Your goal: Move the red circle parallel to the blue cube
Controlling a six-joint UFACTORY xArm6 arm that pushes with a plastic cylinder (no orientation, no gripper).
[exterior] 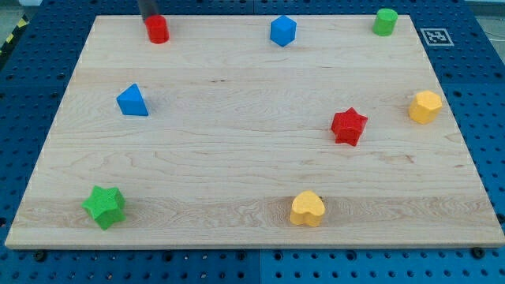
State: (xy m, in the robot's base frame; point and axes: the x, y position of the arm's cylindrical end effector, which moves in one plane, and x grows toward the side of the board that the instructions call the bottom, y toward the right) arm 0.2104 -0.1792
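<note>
The red circle block (158,30) stands near the top left edge of the wooden board (252,181). The blue cube (282,31) stands at the top centre, to the right of the red circle at about the same height in the view. My rod comes in from the view's top edge, and my tip (149,16) is right behind the red circle, at its upper left, touching it or nearly so.
A blue triangular block (132,101) lies at the left. A green cylinder (385,21) stands at the top right, a yellow hexagon (424,106) at the right edge, a red star (349,126) at centre right, a yellow heart (307,209) at the bottom, a green star (104,207) at the bottom left.
</note>
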